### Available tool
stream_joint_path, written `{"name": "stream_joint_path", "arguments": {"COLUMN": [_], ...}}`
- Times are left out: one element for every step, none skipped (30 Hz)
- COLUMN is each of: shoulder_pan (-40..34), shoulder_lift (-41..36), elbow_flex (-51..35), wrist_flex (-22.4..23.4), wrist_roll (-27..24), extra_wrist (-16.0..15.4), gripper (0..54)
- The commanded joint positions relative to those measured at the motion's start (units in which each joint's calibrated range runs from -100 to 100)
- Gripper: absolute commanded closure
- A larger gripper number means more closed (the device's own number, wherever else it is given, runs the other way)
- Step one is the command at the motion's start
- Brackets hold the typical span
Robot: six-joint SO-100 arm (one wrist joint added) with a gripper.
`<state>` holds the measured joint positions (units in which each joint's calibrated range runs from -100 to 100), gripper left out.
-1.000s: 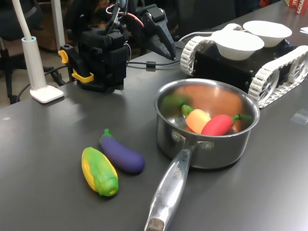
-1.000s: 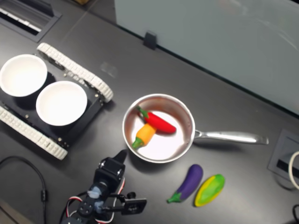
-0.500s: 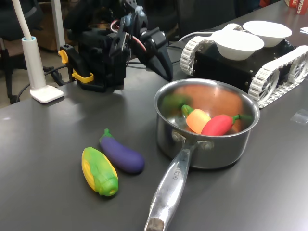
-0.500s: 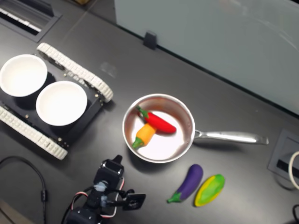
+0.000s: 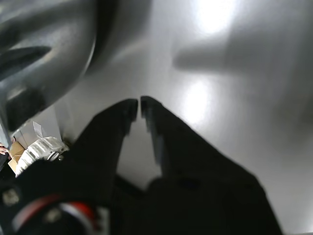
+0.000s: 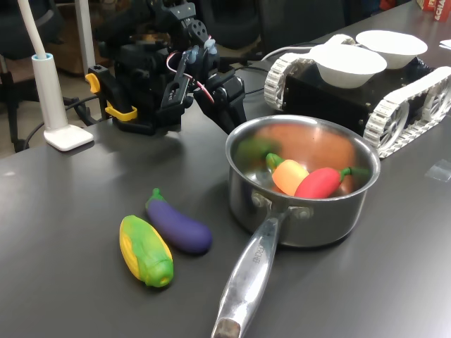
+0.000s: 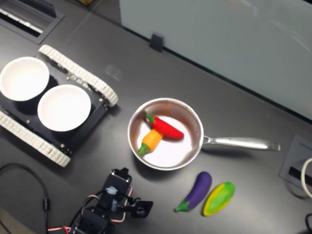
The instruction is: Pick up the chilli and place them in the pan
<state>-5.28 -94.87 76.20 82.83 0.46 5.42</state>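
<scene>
One curved red toy chilli (image 7: 165, 127) lies inside the round steel saucepan (image 7: 195, 124), just beyond the black jaws (image 5: 136, 104), which are nearly closed and empty above the dark worktop (image 6: 63, 211); placement looks done.

Red chilli (image 7: 165, 127) with green stem, orange carrot (image 7: 150, 140), both in shiny steel pan (image 7: 195, 124). Purple eggplant (image 7: 197, 190), yellow-green corn (image 7: 219, 198), dark grey table (image 7: 234, 107). Black gripper (image 5: 136, 105); white bowls (image 7: 64, 107) on black rover with white tracks (image 7: 80, 74).
</scene>
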Motion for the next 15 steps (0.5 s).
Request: {"name": "stream_joint_path", "arguments": {"shoulder_pan": [0.69, 0.58, 0.12, -0.11, -0.11, -0.11, -0.11, -0.11, 0.12, 0.69, 0.92, 0.58, -0.11, -0.91, -1.6], "shoulder_lift": [-0.58, -0.58, -0.58, -0.58, -0.58, -0.58, -0.58, -0.58, -0.58, -0.58, -0.58, -0.58, -0.58, -0.58, -0.58], "elbow_flex": [-1.1, -1.1, -1.1, -1.1, -1.1, -1.1, -1.1, -1.1, -1.1, -1.1, -1.1, -1.1, -1.1, -1.1, -1.1], "wrist_flex": [-3.21, -3.21, -3.13, -3.04, -3.04, -3.04, -3.04, -3.04, -3.04, -3.04, -3.04, -3.04, -3.04, -3.04, -3.04], "wrist_roll": [0.73, 1.03, 1.12, 1.12, 1.12, 1.22, 1.07, 0.98, 0.83, 0.49, 0.49, 0.78, 1.22, 1.66, 2.1], "extra_wrist": [-0.29, -0.46, -0.46, -0.38, -0.38, -0.38, -0.38, -0.38, -0.29, -0.29, -0.29, -0.38, -0.38, -0.38, -0.38], "gripper": [53.6, 53.6, 53.6, 53.6, 53.6, 53.6, 53.6, 53.6, 53.6, 53.6, 53.6, 53.6, 53.6, 53.6, 53.6]}}
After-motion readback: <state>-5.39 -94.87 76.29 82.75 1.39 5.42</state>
